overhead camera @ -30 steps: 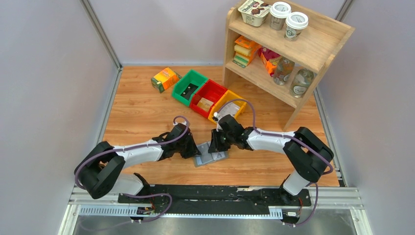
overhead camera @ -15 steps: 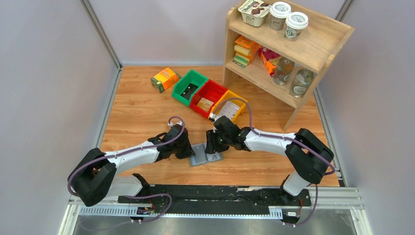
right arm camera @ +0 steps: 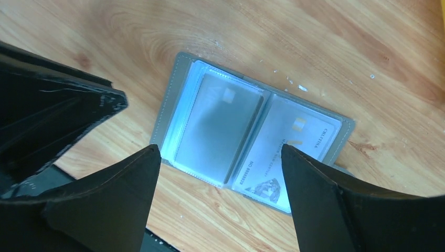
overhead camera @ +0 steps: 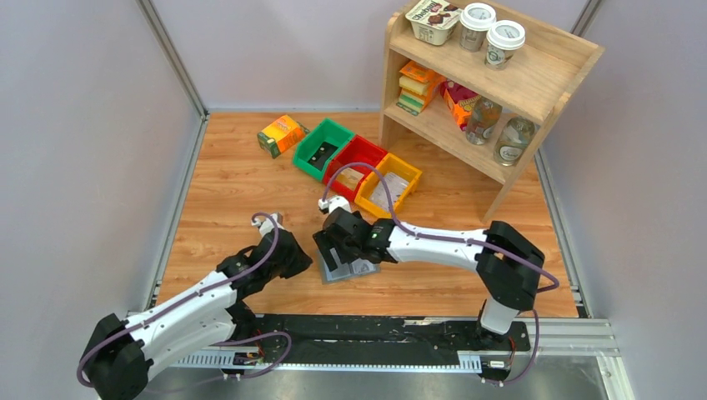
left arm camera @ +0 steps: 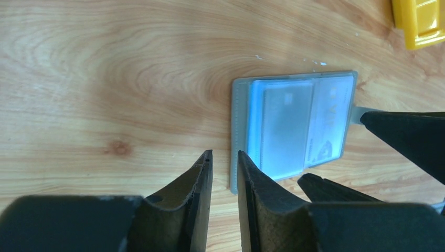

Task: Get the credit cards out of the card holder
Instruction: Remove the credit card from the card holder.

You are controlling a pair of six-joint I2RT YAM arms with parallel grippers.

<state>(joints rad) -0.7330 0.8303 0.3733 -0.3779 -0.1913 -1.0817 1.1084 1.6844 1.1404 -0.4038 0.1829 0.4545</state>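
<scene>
holder (right arm camera: 252,131) mid-frame unpinned — right gripper (right arm camera: 219,151) wide apart, left gripper (left arm camera: 224,155) barely apart, both empty — pulling cards (right arm camera: 218,126) could drag it.

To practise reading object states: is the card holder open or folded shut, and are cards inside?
Open. The card holder lies spread flat, both inner halves up, credit cards in both clear pockets.

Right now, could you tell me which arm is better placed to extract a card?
Probably right: the right end effector hangs wide open above the card holder; the left end effector sits beside its edge, barely open.
</scene>
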